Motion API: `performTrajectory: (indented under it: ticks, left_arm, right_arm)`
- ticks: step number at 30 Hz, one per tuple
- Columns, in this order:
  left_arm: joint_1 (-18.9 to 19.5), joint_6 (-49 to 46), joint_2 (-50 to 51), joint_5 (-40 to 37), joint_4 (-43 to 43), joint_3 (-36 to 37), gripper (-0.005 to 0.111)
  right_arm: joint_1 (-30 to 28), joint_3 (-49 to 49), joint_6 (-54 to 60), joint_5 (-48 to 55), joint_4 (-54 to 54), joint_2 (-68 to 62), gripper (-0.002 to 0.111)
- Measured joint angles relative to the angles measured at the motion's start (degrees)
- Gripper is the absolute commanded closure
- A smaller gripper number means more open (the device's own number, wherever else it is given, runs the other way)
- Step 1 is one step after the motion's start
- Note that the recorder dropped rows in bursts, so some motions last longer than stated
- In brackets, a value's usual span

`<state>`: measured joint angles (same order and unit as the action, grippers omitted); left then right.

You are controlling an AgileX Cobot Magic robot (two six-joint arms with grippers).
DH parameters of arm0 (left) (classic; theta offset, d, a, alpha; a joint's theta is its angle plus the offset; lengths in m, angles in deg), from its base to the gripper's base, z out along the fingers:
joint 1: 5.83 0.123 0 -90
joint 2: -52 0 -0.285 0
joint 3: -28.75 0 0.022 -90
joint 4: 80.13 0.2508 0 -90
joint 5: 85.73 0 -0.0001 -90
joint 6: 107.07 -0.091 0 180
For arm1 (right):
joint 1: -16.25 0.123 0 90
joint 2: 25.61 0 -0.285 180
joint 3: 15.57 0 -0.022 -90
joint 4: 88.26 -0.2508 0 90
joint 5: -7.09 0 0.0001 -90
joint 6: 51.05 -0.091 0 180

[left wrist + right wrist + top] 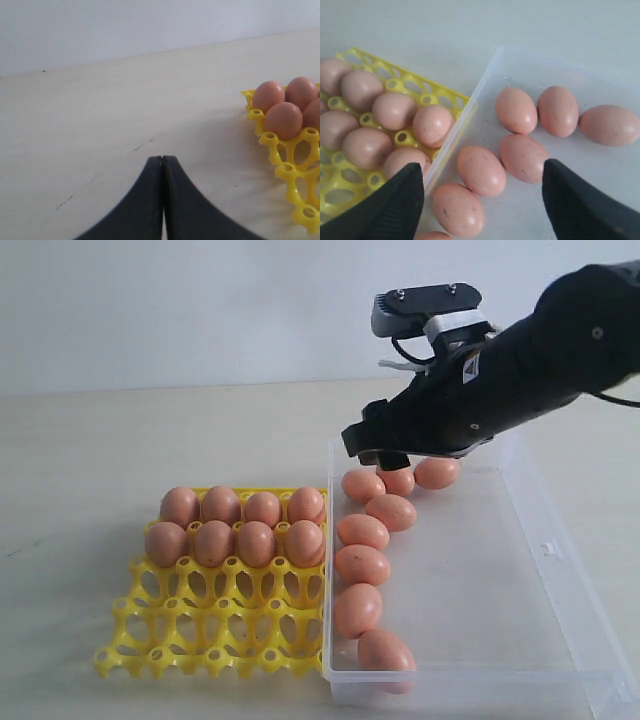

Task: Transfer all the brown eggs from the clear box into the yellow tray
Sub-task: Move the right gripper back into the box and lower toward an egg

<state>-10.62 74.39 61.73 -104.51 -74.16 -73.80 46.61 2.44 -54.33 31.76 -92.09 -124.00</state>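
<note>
Several brown eggs (235, 525) fill the two back rows of the yellow tray (210, 630). More brown eggs (363, 565) lie in a line along the left wall of the clear box (480, 580), with a small cluster at its back. My right gripper (380, 455) hovers open over that back-left cluster. In the right wrist view the right gripper (482, 170) straddles loose eggs (516, 110) without touching them, next to the tray (405, 86). My left gripper (162, 159) is shut and empty over bare table, left of the tray corner (280, 145) and its eggs (283, 120).
The tray's two front rows of cups (220, 595) hold nothing. The tray's right side sits against the box's left wall (327, 570). Most of the right half of the box floor is bare. A pale wall stands behind the table.
</note>
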Motion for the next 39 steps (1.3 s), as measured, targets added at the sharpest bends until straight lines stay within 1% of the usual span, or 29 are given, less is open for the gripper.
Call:
performTrajectory:
  ticks: [6, 15, 18, 23, 31, 39]
  left_arm:
    - [0.0, 0.0, 0.0, 0.0, 0.0, 0.0, 0.107]
    - [0.0, 0.0, 0.0, 0.0, 0.0, 0.0, 0.107]
    - [0.0, 0.0, 0.0, 0.0, 0.0, 0.0, 0.107]
    - [0.0, 0.0, 0.0, 0.0, 0.0, 0.0, 0.107]
    - [0.0, 0.0, 0.0, 0.0, 0.0, 0.0, 0.107]
    - [0.0, 0.0, 0.0, 0.0, 0.0, 0.0, 0.107]
  right_arm:
    - [-0.84, -8.92, 3.29, 13.09, 2.74, -5.0, 0.043]
    - [-1.54, -19.78, 5.86, 21.8, 3.83, -13.55, 0.043]
    - [-2.24, -21.71, 6.74, 23.14, 3.83, -16.3, 0.042]
    - [-3.67, -24.62, 7.79, 24.59, 3.83, -19.82, 0.036]
    - [-4.1, -27.89, 9.03, 25.2, 4.28, -23.98, 0.036]
    - [-4.1, -28.14, 10.09, 23.86, 4.38, -28.26, 0.036]
